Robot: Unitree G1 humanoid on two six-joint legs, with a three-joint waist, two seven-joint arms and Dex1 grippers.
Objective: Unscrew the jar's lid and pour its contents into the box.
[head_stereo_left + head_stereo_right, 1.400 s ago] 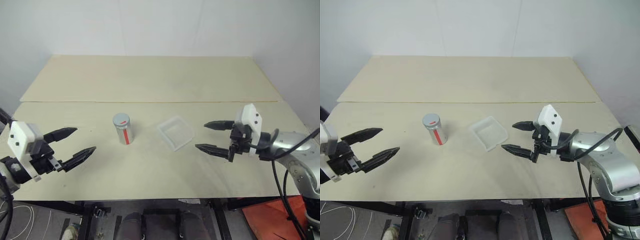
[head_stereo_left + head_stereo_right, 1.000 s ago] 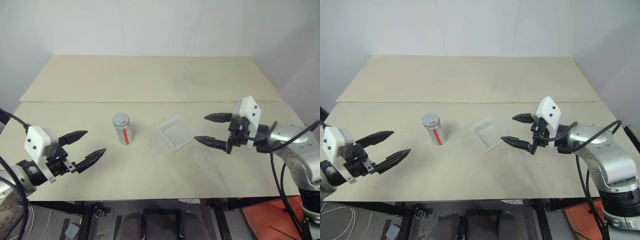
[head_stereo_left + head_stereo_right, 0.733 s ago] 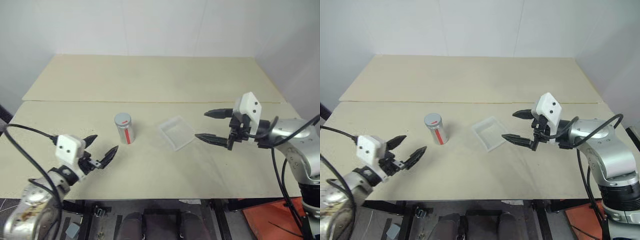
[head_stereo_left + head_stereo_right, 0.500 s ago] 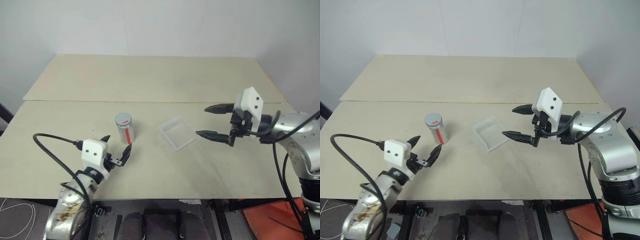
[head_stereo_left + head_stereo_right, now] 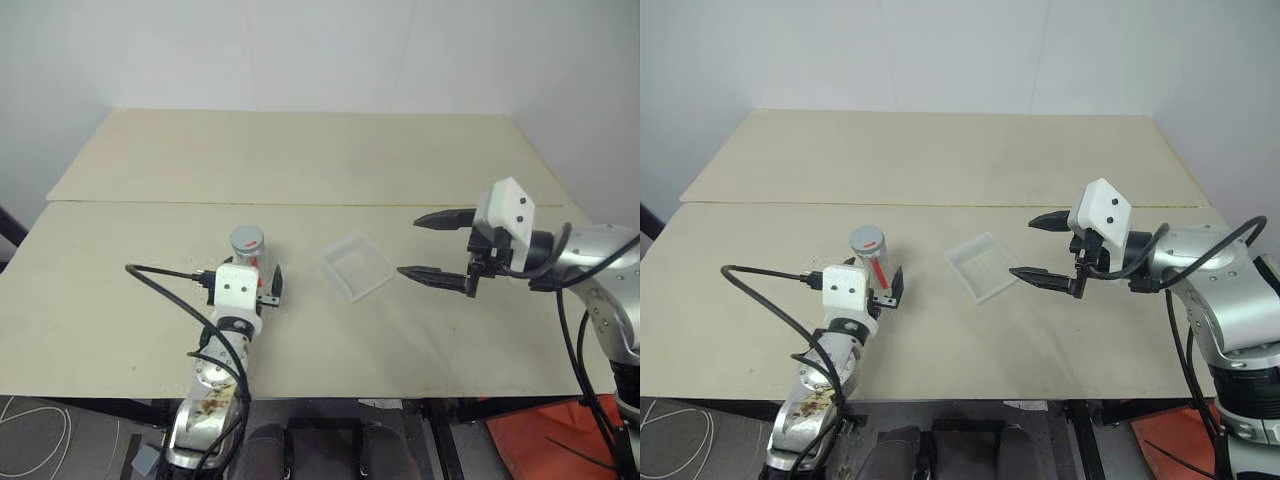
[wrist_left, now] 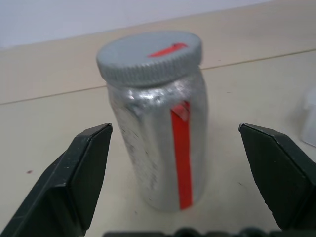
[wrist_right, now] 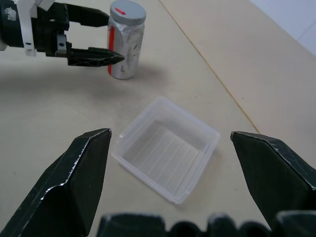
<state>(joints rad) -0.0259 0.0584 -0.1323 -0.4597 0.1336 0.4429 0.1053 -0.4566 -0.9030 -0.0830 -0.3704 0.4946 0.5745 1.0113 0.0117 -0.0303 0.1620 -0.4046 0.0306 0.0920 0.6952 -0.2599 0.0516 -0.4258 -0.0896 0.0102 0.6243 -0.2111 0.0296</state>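
Count on the table, this moment:

- One small silver-grey cylindrical jar (image 5: 248,257) with a red vertical stripe, left of frame centre.
- One round grey screw lid (image 6: 149,56) with a red mark, seated on that jar.
- One shallow square box (image 5: 355,267) of clear plastic, at frame centre.
- Two beige tabletop panels: one table surface (image 5: 300,150) in the upper half, one in the lower half.
- Two black two-fingered grippers: left gripper (image 7: 89,34) lower left, right gripper (image 5: 435,246) at right.

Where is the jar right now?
In the left eye view the jar stands upright on the table, left of the box, with the open left gripper just in front of it.
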